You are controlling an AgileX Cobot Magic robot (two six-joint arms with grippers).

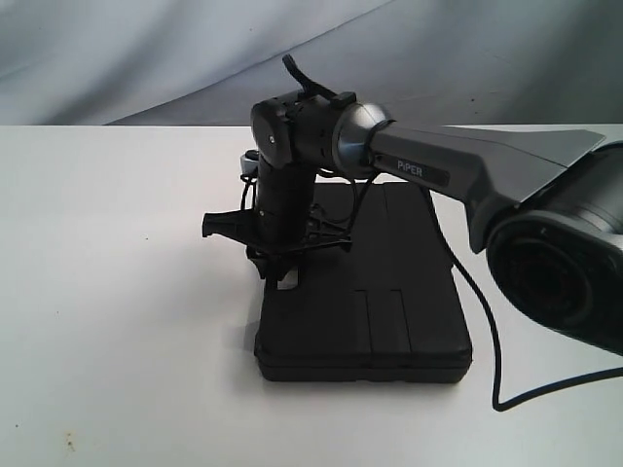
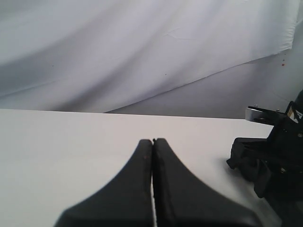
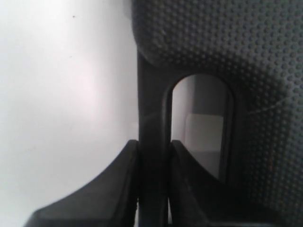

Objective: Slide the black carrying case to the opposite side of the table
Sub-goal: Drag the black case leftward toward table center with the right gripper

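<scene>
1. Grey-and-black right arm point(image 1: 458, 161) reaches in from the right side of the exterior view, its wrist bent steeply downward.
2. Right gripper point(image 1: 282, 265) points down onto the case; in the wrist view its fingers point(image 3: 128, 161) are clamped on the thin black handle bar point(image 3: 151, 94).
3. Left gripper point(image 2: 153, 142) hovers well above the table with its fingers pressed together and nothing between them.
4. Flat black textured plastic carrying case point(image 1: 389, 292) lies closed on the large plain white table point(image 1: 97, 341), just right of centre; its contents are hidden.
5. Black cable point(image 1: 487, 331) trails beside the case.
6. Left arm is out of the exterior view; the right arm's base is cut off and blurred.
</scene>
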